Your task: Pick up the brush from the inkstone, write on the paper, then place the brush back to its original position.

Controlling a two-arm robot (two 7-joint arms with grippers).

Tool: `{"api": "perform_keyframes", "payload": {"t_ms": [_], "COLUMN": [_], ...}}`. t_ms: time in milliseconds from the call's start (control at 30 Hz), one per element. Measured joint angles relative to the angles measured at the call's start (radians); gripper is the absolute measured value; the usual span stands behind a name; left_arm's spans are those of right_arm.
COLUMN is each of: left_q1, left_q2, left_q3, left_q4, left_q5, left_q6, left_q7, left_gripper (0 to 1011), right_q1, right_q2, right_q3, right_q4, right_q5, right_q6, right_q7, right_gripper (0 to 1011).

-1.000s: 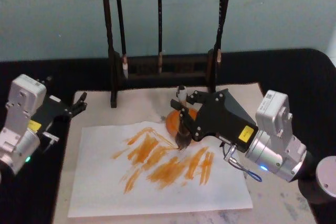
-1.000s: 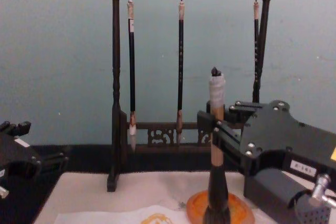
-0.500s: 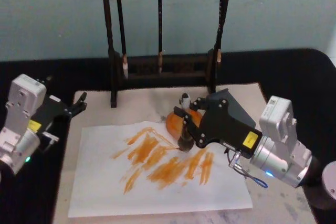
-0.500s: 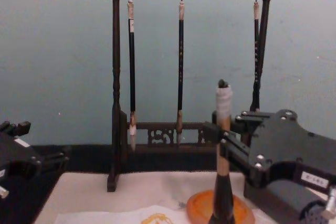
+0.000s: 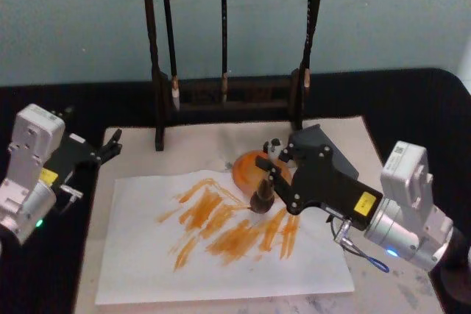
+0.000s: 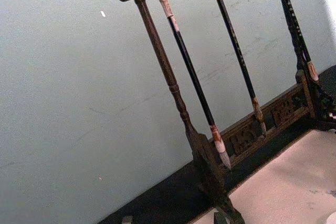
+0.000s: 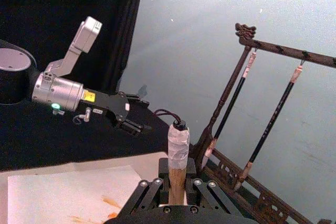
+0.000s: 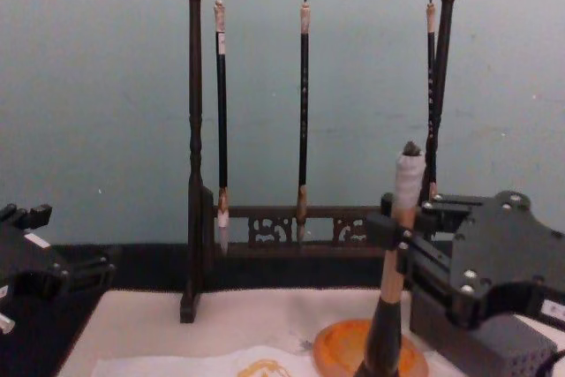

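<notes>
Right gripper (image 5: 269, 173) holds the brush (image 5: 260, 199) tight by its stiff wooden stick
Light brush, soft tip that should bend easily on the paper (image 5: 147, 262); left gripper (image 5: 110, 146) sits wide open at the left

1. A robotics test bench staged as a calligraphy desk is indicated.
2. The table is closed in by a plain pale backdrop wall (image 5: 88, 20) and a black curtain (image 7: 68, 14).
3. A carved wooden brush rack (image 8: 195, 130) with hanging brushes (image 8: 303, 112), a beige felt mat (image 5: 191, 148) and orange-streaked paper (image 5: 147, 255) are laid out.
</notes>
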Motion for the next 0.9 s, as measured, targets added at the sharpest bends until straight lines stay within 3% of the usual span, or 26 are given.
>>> {"api": "perform_keyframes", "payload": {"t_ms": [900], "left_q1": [0.0], "left_q2": [0.0], "left_q3": [0.0], "left_q4": [0.0], "left_q5": [0.0], "left_q6": [0.0], "left_q7": [0.0], "left_gripper": [1001], "right_q1": [-0.102], "right_q2": [0.052], "right_q3": [0.078], "right_q4": [-0.082], "right_q5": [0.036], "right_q6": [0.0], "right_q7": [-0.009], "right_gripper": [176]}}
